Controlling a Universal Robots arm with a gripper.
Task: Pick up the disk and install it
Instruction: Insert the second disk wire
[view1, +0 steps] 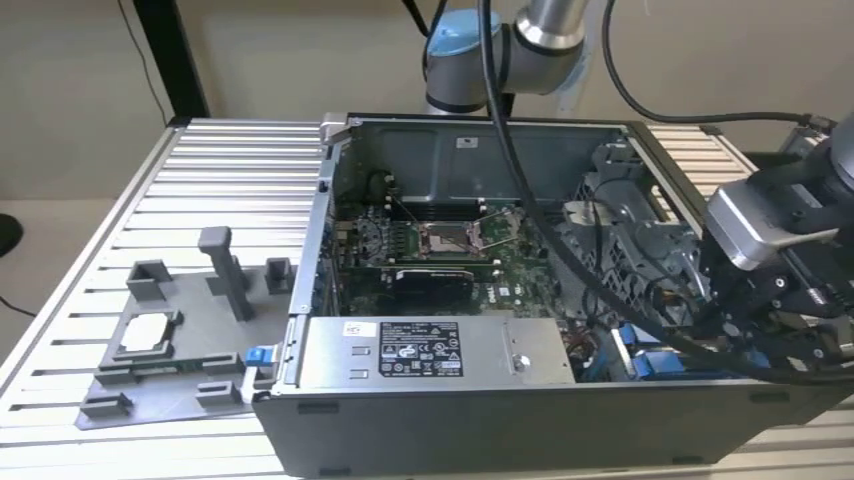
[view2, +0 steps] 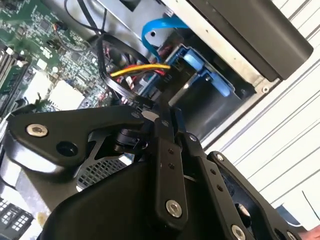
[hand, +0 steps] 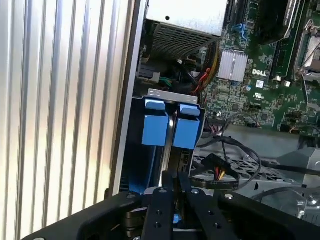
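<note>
On the ribbed aluminium table, we hover our black gripper, fingers pressed together empty, above the blue-bracketed silver disk seated in the open computer case, risking snagging nearby cables.

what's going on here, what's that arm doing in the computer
A robot arm is working inside an open computer case on a slatted metal table. Its tool sits low at the corner of the case on the exterior view's right, its two fingers pressed together right above a drive bay with blue plastic brackets. The disk itself cannot be made out for certain, so whether it is seated in the bay is unclear. A grey fixture tray lies beside the case.
</note>
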